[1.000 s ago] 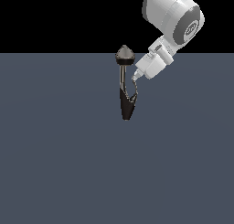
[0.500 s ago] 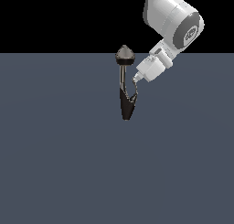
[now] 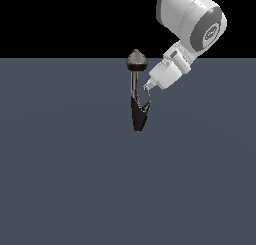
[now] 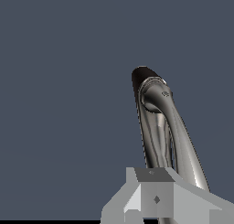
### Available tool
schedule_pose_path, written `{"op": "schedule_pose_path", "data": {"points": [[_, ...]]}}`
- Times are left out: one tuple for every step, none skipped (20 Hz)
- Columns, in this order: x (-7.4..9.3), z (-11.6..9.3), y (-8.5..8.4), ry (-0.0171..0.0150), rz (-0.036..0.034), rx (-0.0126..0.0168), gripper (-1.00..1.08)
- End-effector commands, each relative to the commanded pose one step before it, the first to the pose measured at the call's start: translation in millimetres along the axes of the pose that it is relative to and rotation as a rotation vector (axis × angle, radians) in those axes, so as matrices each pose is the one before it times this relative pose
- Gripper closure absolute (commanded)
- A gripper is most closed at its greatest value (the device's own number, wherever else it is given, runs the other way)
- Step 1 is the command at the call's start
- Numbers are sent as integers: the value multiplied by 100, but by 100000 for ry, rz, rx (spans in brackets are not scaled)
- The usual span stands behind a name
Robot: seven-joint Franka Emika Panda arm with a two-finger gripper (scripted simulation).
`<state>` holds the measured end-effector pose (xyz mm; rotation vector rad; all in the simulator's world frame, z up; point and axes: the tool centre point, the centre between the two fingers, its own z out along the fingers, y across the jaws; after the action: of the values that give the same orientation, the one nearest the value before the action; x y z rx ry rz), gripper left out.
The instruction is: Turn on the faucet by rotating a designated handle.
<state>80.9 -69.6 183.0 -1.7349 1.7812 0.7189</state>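
The faucet [image 3: 138, 116] stands upright in the exterior view, with a grey cone cap on a thin stem above a black tapered body. Its handle [image 3: 146, 103] is a thin curved sliver branching off the body on the exterior view's right. My gripper [image 3: 148, 87] comes down from the upper right, and its white tip sits right at the handle's upper end. The fingers look pressed together with nothing between them. In the wrist view a curved shiny metal part of the faucet [image 4: 157, 113] rises just beyond the gripper [image 4: 157, 202]. I cannot tell whether that part is the handle.
A flat grey-blue floor [image 3: 65, 179] spreads around the faucet, with black background above it. The white arm [image 3: 190, 19] reaches in from the exterior view's upper right.
The gripper tip has crept slightly down toward the top of the handle. The faucet and its handle look unchanged.
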Motion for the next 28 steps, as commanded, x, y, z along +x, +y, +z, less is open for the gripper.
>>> {"op": "schedule_pose_path", "data": {"points": [[-277,11,708,-102,-26,-189,108],[-57,-33,258,-20,40,53,108],[-86,2,254,0,0,0,108],[-87,2,256,0,0,0,108],[-88,2,258,0,0,0,108],[-88,2,260,0,0,0,108],[-89,2,262,0,0,0,108],[-90,1,264,0,0,0,108],[0,0,0,0,0,0,108],[549,-216,-519,565,354,1069,108],[106,9,323,-32,-19,-58,108],[108,9,326,-32,-19,-58,108],[109,9,329,-32,-19,-58,108],[107,22,329,-45,-27,-82,108],[111,8,336,-32,-19,-58,108],[112,8,339,-32,-19,-58,108],[113,8,342,-32,-19,-58,108],[112,21,342,-45,-27,-82,108],[116,7,348,-32,-19,-58,108],[114,20,348,-45,-27,-82,108],[118,6,354,-32,-19,-58,108],[119,6,357,-32,-19,-58,108],[121,6,361,-31,-19,-58,108],[119,23,359,-49,-30,-93,108],[123,12,366,-37,-23,-72,108],[0,0,0,0,0,0,108],[-1007,-268,-981,224,-1781,975,108],[698,31,329,-32,200,-118,108]]}}
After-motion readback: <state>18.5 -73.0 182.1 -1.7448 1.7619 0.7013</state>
